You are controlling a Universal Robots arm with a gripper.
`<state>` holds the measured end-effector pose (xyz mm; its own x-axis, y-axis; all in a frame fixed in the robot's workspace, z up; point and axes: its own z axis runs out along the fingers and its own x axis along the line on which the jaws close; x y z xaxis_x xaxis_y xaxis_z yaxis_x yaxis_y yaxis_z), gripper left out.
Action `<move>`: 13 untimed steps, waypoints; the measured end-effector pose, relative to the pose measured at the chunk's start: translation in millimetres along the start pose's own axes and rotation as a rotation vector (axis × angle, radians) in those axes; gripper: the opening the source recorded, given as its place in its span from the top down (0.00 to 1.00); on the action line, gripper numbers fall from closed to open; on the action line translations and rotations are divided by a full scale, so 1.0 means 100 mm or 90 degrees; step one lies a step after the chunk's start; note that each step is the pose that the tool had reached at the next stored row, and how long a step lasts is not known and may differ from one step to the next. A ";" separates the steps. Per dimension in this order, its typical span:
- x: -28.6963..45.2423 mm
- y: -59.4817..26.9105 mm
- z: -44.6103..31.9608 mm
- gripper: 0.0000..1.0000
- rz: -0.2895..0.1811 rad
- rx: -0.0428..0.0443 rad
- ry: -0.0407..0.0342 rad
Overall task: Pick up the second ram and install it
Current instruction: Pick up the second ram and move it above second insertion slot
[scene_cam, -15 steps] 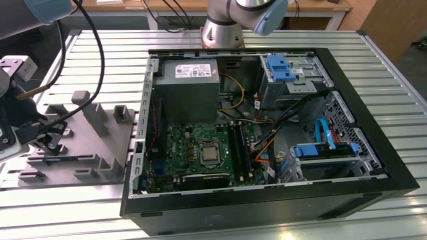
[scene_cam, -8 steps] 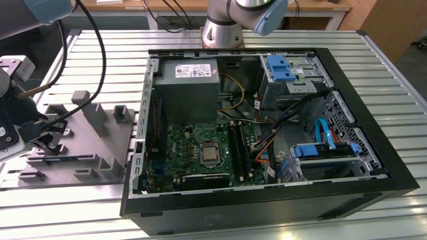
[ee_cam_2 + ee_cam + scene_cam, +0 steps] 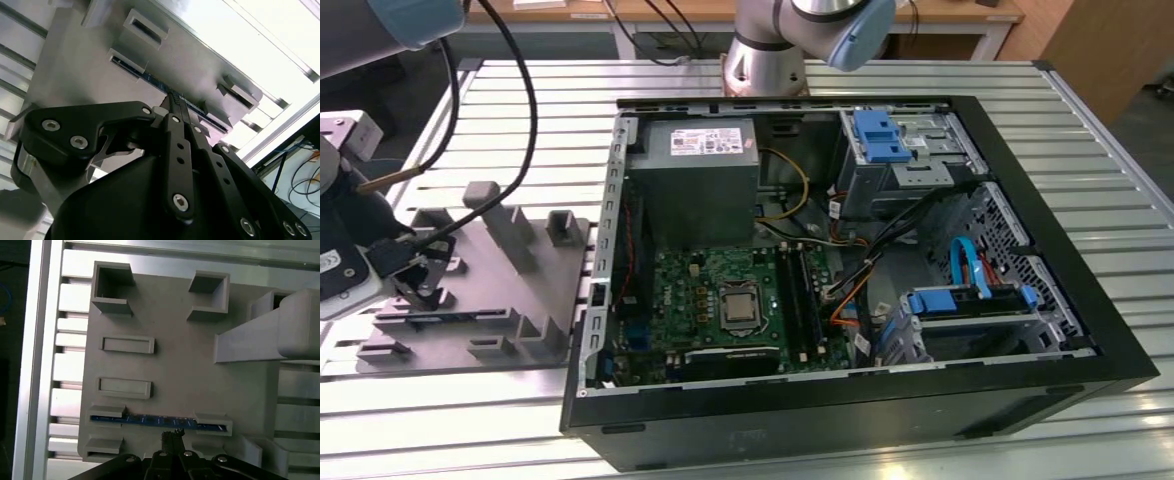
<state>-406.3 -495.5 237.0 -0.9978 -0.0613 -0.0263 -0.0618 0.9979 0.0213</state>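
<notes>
One second ram (image 3: 160,419) stands edge-on in the grey tray (image 3: 170,370) on the bench (image 3: 454,400). My hand (image 3: 172,436) hangs just beside its middle, tips together, holding nothing. A clean pick, I judge, needs a square straddle and a straight lift.

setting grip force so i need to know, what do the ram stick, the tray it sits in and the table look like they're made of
The ram stick: thin blue circuit board seen edge-on with pale specks along it, likely fibreglass laminate. The grey tray: matte, uniform grey with blocky holders, probably plastic. The table: slotted silvery profiles with a soft sheen, apparently aluminium.
</notes>
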 end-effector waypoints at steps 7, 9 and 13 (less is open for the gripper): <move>0.002 0.000 0.000 0.90 -0.053 -0.0013 0.0012; 0.002 0.000 0.000 0.90 -0.068 -0.0017 0.0015; 0.002 0.000 0.000 0.90 -0.098 -0.0024 0.0021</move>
<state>-406.5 -495.5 237.0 -0.9767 -0.2131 -0.0262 -0.2137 0.9767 0.0211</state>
